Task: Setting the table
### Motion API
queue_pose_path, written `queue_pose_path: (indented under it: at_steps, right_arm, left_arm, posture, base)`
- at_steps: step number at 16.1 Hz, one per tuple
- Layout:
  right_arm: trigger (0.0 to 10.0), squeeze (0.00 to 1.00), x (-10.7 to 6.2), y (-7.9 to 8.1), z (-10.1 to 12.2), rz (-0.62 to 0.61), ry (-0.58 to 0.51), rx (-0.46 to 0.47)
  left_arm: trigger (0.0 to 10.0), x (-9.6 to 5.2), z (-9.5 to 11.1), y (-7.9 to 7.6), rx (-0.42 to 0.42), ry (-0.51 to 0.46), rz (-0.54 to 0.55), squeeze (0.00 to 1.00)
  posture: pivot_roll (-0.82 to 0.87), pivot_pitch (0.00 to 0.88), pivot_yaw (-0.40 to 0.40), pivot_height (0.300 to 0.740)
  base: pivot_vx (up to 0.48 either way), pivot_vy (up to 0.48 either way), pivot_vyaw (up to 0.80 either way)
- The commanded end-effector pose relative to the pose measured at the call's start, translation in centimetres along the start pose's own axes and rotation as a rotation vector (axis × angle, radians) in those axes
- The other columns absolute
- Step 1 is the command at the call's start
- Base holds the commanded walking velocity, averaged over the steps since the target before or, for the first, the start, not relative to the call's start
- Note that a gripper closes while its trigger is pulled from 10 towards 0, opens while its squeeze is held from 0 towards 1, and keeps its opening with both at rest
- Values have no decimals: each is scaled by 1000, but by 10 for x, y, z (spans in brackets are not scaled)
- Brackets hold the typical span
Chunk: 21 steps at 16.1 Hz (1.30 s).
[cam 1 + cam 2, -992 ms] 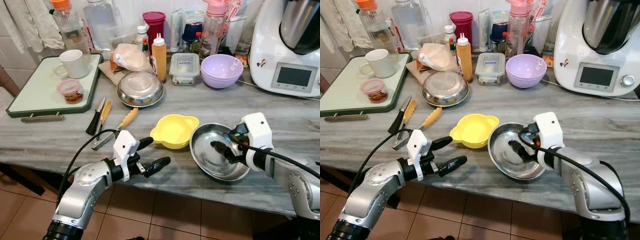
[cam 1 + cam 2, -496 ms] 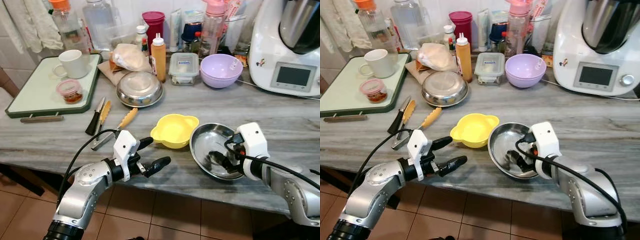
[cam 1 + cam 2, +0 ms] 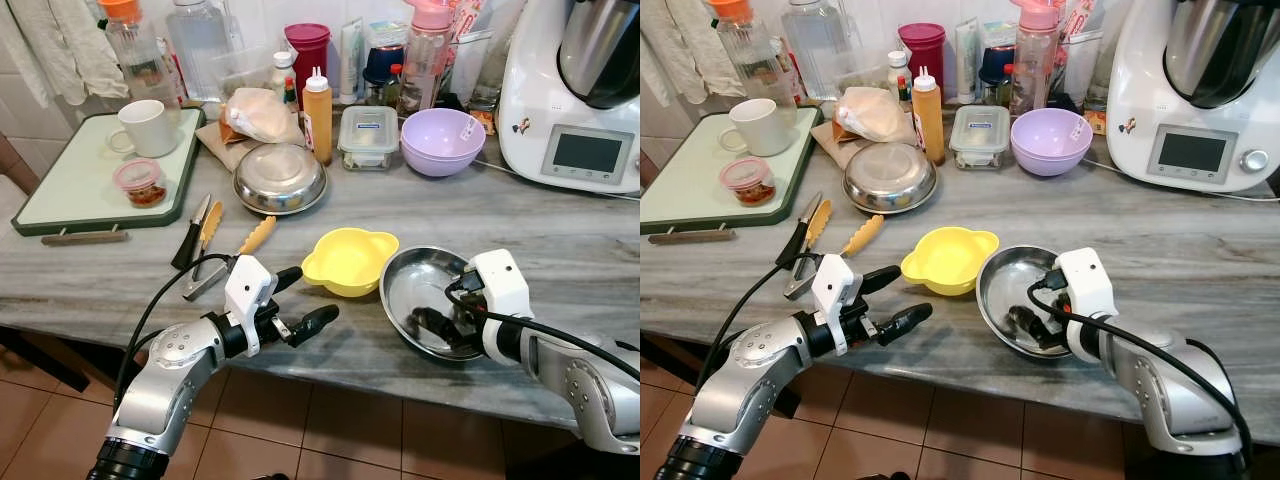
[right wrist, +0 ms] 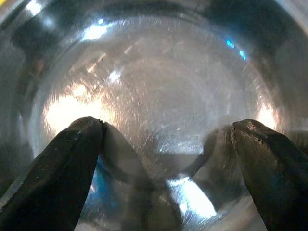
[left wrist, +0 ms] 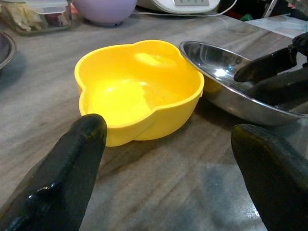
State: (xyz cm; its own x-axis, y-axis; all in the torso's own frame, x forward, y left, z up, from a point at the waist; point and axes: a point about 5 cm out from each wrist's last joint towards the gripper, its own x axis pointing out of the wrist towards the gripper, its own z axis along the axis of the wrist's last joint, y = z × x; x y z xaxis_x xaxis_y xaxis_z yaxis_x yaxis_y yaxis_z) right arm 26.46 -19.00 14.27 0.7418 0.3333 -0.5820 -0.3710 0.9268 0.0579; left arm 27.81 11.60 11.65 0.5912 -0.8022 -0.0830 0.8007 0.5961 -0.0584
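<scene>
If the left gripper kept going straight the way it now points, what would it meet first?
Most likely the yellow bowl: the open left gripper points at its near wall. The steel bowl sits just beside it, to the right.

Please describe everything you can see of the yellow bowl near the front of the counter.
The yellow bowl looks like plastic, with a lobed, flower-like rim. It sits upright and empty on the grey marbled counter, its right side against the steel bowl. The open left gripper hovers just short of it, not touching.
</scene>
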Motion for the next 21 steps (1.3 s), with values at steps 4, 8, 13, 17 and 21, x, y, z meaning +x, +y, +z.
queue_pose_path:
  at_steps: [4,8,13,17,21]
  right_arm:
    - [10000,1000,-6,5,-4,24,28,-15]
    - [10000,1000,-13,5,-11,27,74,-27]
    - [10000,1000,-15,1,6,-16,-36,-73]
    - [10000,137,-12,10,33,-30,-208,-124]
    - [10000,0,-11,19,54,-49,-400,-158]
  left_arm:
    - [10000,-2,4,6,14,-9,21,0]
    - [10000,-5,6,6,10,-12,-12,0]
    - [10000,-5,5,9,13,-9,3,0]
    - [10000,-4,5,9,15,-13,9,0]
    - [10000,-7,8,12,21,-28,37,0]
  posture:
    - [-93,77,73,740]
    - [-99,78,72,740]
    - [-105,76,72,740]
    - [-100,76,72,740]
    - [-90,76,71,740]
  base:
    - [0,0,0]
    - [0,0,0]
    - [0,0,0]
    - [0,0,0]
    - [0,0,0]
